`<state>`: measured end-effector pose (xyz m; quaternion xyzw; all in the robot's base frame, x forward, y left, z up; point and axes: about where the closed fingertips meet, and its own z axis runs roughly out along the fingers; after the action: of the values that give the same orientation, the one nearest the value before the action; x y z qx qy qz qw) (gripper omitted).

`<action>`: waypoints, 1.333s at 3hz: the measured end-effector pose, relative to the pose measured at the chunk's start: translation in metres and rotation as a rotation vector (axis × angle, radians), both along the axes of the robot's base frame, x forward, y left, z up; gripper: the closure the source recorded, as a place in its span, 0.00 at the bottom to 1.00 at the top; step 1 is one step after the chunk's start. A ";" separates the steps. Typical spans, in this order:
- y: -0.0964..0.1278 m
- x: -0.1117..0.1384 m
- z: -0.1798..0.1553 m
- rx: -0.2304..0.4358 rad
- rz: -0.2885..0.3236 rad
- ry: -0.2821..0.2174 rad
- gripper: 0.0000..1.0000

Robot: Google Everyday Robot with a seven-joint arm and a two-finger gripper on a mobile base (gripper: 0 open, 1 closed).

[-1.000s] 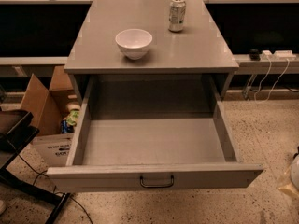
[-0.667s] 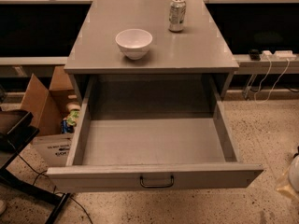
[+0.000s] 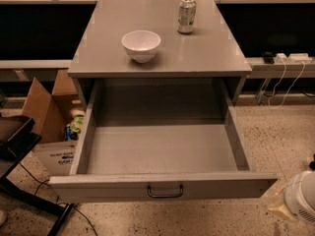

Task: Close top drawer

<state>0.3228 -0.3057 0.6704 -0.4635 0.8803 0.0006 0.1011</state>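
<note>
Item: top drawer (image 3: 162, 151), pulled fully out beneath the grey table (image 3: 197, 53), interior bare, front panel (image 3: 98, 188) nearest me. Judged rigid and fairly heavy, running on slides. Best contact is a flat push on the panel around the loop handle (image 3: 165, 191). My gripper is in view at the lower right, but I cannot tell its state.

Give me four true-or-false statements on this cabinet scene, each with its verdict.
1. The top drawer stands wide open. True.
2. The white bowl lies inside the top drawer. False: it stands on the cabinet top; the drawer holds nothing.
3. The can stands upright on the cabinet top. True.
4. The pincer grips the loop handle. False: the pincer is off to the lower right, and nothing touches the loop handle.
</note>
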 end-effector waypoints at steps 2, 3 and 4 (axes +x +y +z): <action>0.057 0.021 -0.020 0.104 0.100 -0.105 1.00; 0.075 0.040 -0.022 0.137 0.139 -0.162 1.00; 0.088 0.058 -0.021 0.156 0.170 -0.213 1.00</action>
<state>0.3808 -0.2181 0.6491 -0.5246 0.8195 0.0282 0.2291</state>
